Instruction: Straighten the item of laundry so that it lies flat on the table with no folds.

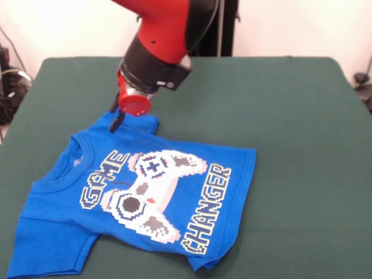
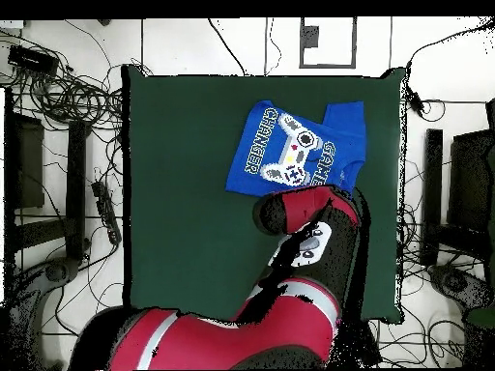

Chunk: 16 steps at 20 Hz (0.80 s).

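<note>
The item of laundry (image 1: 145,197) is a bright blue T-shirt lying print up on the green table (image 1: 279,116), near the front left corner in the front view. Its neck points left and its hem right. The far sleeve (image 1: 136,125) is bunched up, and the hem's near corner (image 1: 204,263) is curled. My gripper (image 1: 116,122) hangs at the far sleeve, down at cloth level under the red and black wrist. In the overhead view the shirt (image 2: 295,145) lies just beyond the arm (image 2: 309,217), which hides the gripper.
The near sleeve (image 1: 35,256) reaches the picture's bottom edge in the front view. Most of the table (image 2: 184,193) stretches away from the shirt. Cables (image 2: 68,97) and black stands (image 2: 430,193) lie on the floor around the table.
</note>
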Each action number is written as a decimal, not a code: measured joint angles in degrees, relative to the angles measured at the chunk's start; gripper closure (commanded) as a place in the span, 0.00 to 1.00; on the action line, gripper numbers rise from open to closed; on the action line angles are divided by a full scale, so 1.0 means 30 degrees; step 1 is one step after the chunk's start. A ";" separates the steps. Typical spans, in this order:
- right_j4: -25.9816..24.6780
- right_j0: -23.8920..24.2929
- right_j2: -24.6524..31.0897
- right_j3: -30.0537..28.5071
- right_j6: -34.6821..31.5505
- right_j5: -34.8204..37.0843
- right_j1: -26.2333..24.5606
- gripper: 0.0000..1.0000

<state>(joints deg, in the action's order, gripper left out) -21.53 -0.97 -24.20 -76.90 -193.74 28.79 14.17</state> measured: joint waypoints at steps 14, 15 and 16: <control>0.0061 0.0146 0.0247 -0.0178 0.0000 -0.0698 -0.0465 0.00; 0.0063 0.0210 0.0282 -0.0205 0.0000 -0.0927 -0.0540 0.00; 0.0063 0.0230 0.0289 -0.0219 0.0000 -0.1048 -0.0589 0.00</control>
<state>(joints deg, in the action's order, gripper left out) -21.34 -0.28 -23.33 -77.56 -193.74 25.64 12.41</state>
